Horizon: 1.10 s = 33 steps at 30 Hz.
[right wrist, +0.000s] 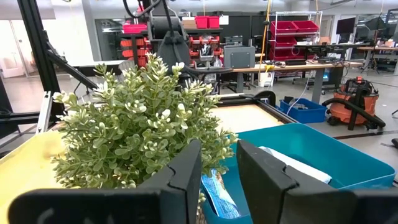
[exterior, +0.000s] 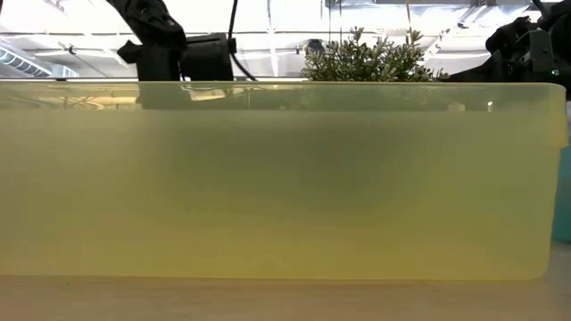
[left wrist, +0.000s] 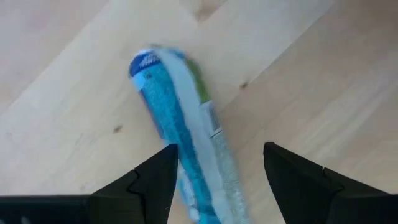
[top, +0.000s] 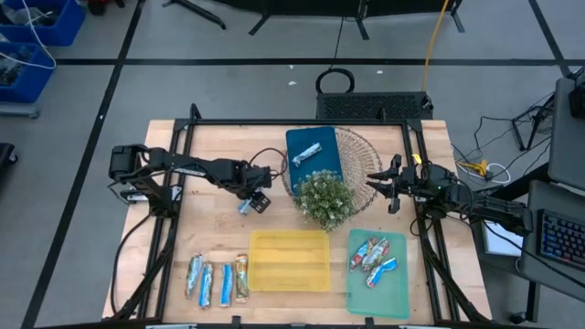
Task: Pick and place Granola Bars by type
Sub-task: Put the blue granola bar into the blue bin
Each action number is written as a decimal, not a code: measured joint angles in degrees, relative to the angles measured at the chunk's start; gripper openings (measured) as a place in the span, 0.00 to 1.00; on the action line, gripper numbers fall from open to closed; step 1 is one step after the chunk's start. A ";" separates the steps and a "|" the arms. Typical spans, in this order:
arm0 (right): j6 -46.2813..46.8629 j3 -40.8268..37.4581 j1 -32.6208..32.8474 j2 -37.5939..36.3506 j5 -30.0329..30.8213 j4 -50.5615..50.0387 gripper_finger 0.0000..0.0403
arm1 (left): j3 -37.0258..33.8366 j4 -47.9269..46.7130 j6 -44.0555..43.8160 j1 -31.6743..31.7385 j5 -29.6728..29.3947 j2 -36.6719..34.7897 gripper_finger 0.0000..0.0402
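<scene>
A blue-silver granola bar (left wrist: 180,124) lies on the wooden table between the fingers of my open left gripper (left wrist: 221,149), which points down over it left of the plant (top: 259,201). Several bars (top: 218,279) lie in a row near the front left. Two bars lie in the blue tray (top: 320,169). Several red-and-blue bars (top: 373,256) lie in the green tray (top: 384,292). My right gripper (top: 388,185) waits level at the wicker basket's right rim, its fingers (right wrist: 186,168) a little apart with nothing between them. My left gripper stands open over the blue-silver bar, fingers pointing down and set across its near end. One finger (left wrist: 163,177) overlaps the bar's edge (left wrist: 181,180) in the wrist view. Whether it touches the bar I cannot tell.
A bushy green plant (top: 324,199) stands mid-table, right of my left gripper. A wicker basket (top: 361,160) sits behind it under the blue tray. The yellow tray (top: 290,260) lies at the front centre; its wall (exterior: 285,178) fills the low view.
</scene>
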 joint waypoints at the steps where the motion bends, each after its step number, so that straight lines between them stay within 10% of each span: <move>1: 0.02 -0.01 -0.02 0.00 0.02 0.00 0.23 | 0.26 0.20 -0.36 -0.02 -0.02 0.00 0.60; 33: 0.02 0.00 0.00 -0.02 0.01 0.00 0.23 | 0.56 -3.29 -10.27 -0.15 -4.75 -0.13 0.60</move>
